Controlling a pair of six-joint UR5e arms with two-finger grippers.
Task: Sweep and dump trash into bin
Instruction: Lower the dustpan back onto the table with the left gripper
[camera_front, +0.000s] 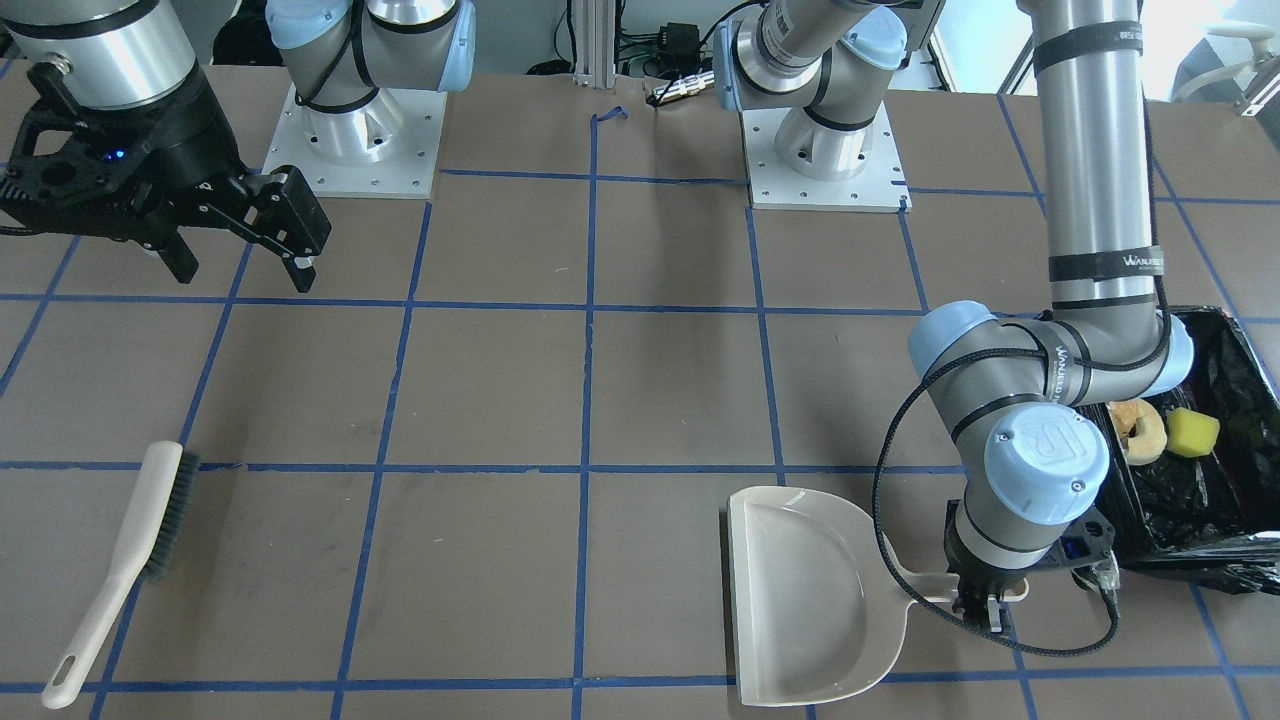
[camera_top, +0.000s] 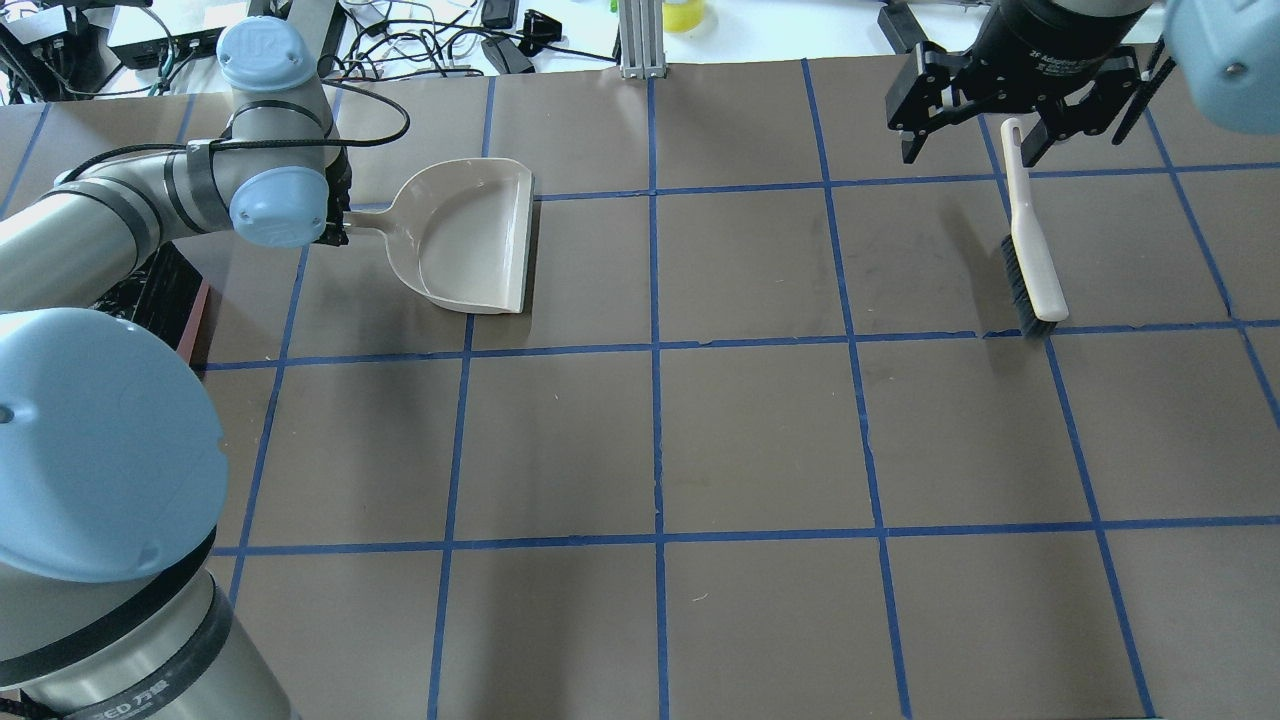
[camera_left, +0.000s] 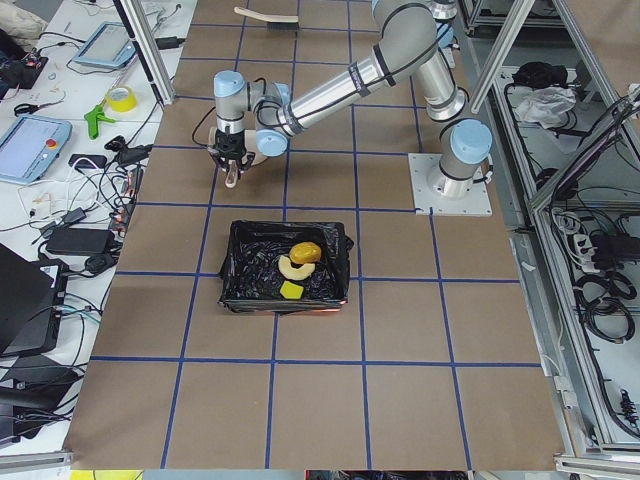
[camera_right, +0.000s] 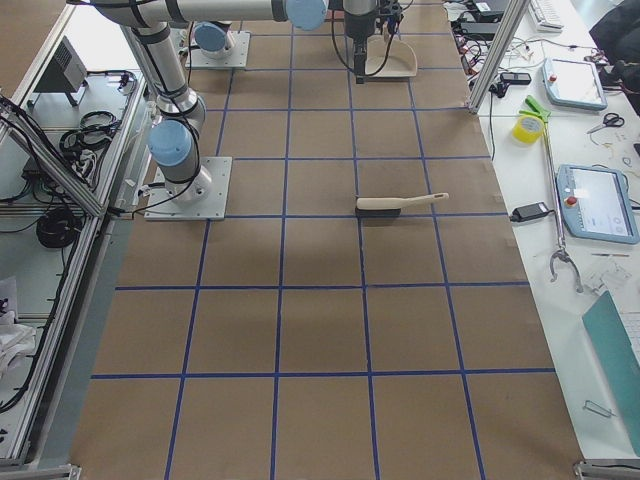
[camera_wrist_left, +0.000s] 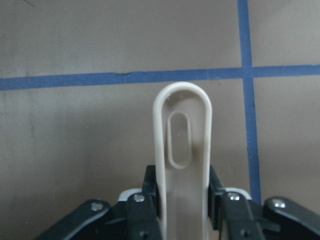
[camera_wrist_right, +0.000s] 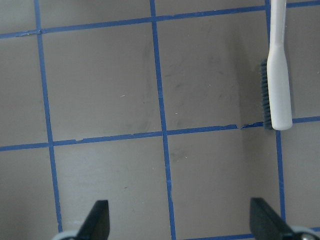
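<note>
Brown bench (camera_front: 640, 400) under a blue tape grid, action all at the robot's left end. Bin (camera_left: 235, 262) with its black liner sitting there, trash already inside: bread roll (camera_left: 306, 252), croissant (camera_left: 292, 268), sponge piece (camera_left: 291, 290), bunched together.

Just beside it, dustpan (camera_front: 810, 590) flat on the bench, scoop empty. Left end effector (camera_wrist_left: 182, 192) pinching the handle, fingers pressed against both flanks.

Far side: right end effector (camera_top: 975, 140) spread wide, gripping nothing, hovering over bare bench to the bristle side of the brush (camera_front: 120, 570), which lies flat.

Key geometry: bin right next to the left end effector, on its outer side; dustpan's long axis running from handle near the bin out to the mouth toward mid-bench. Left arm by far the nearer, right well apart. Dump looks done; probably just a release and lift-off to come.
</note>
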